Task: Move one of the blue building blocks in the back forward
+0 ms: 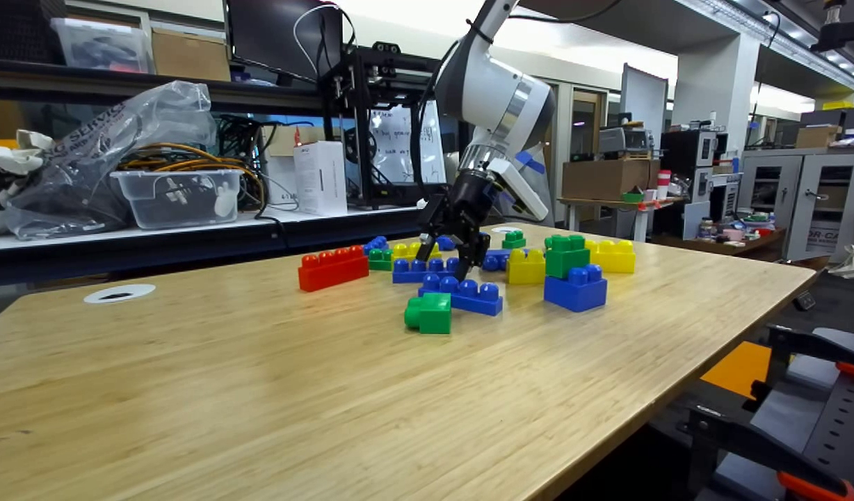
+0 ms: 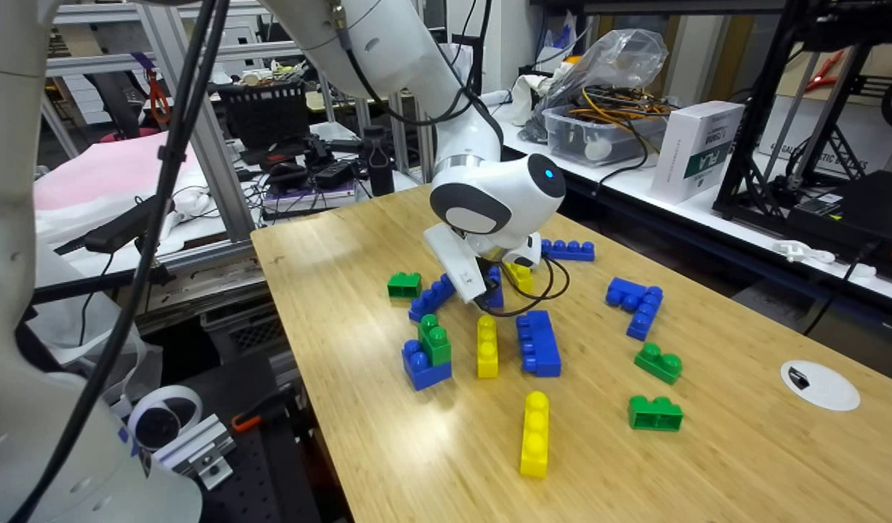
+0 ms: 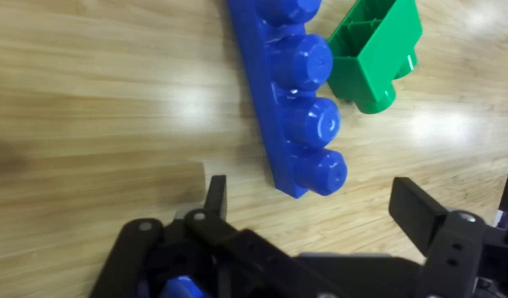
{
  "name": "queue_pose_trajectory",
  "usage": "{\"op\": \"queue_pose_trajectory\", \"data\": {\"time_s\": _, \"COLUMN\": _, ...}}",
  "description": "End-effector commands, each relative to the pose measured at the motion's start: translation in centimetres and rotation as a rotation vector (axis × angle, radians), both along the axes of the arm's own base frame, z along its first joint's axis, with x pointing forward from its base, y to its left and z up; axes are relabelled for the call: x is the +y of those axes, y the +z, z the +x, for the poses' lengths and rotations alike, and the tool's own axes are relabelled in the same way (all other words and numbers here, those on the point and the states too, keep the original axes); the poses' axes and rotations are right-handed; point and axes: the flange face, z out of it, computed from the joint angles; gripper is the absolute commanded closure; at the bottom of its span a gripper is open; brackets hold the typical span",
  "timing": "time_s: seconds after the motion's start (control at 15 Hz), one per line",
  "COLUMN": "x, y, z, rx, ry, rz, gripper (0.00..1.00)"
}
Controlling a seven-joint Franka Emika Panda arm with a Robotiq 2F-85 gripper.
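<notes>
Wrist view: fingers [image 3: 417, 213] stand wide apart, nothing held btwn them. Nearest item is the end of a long blue brick [image 3: 307, 120], w/ a green brick [image 3: 384, 56] on its side next to it; neither is taken as the target.

Target pos.: back of the bench [image 1: 260, 390]. In an exterior view, a small blue brick [image 1: 446, 243] shows there, partly hidden; a second blue brick [image 1: 377, 243] shows further left in that view. Which one is meant, can't tell; both are too small in view to read full length.

Handling (est.): mat'l looks like hard, glossy plastic, prob. hollow, as the green brick shows an empty underside. Expect low wt., high stiffness, low breakage risk. Glossy faces may slip; if pushed off-ctr., the target prob. slides or spins rather than tips.

Grip pt.: the two long flat sides, approx. mid-length, below the rounded tops. Do not clamp on those: round faces give little contact and the target may twist out. Set fingers square to the sides before closing; mod. force suffices. Present spread appears ample for the width. Keep clearance all round, since a light pc. shifts on slight contact.
</notes>
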Motion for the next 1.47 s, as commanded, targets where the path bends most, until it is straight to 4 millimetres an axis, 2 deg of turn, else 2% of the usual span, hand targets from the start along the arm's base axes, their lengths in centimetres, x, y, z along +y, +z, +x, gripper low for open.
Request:
{"op": "queue_pose_trajectory", "data": {"time_s": 0.0, "x": 0.6, "y": 1.8, "z": -1.6, "rx": -0.002, "ry": -0.036, "rz": -0.069, "gripper": 0.0}}
{"op": "queue_pose_trajectory", "data": {"time_s": 0.53, "x": 1.5, "y": 6.3, "z": -3.4, "rx": 0.02, "ry": -0.059, "rz": -0.152, "gripper": 0.0}}
{"op": "queue_pose_trajectory", "data": {"time_s": 1.4, "x": 0.8, "y": 9.5, "z": -4.7, "rx": 0.093, "ry": -0.034, "rz": -0.308, "gripper": 0.0}}
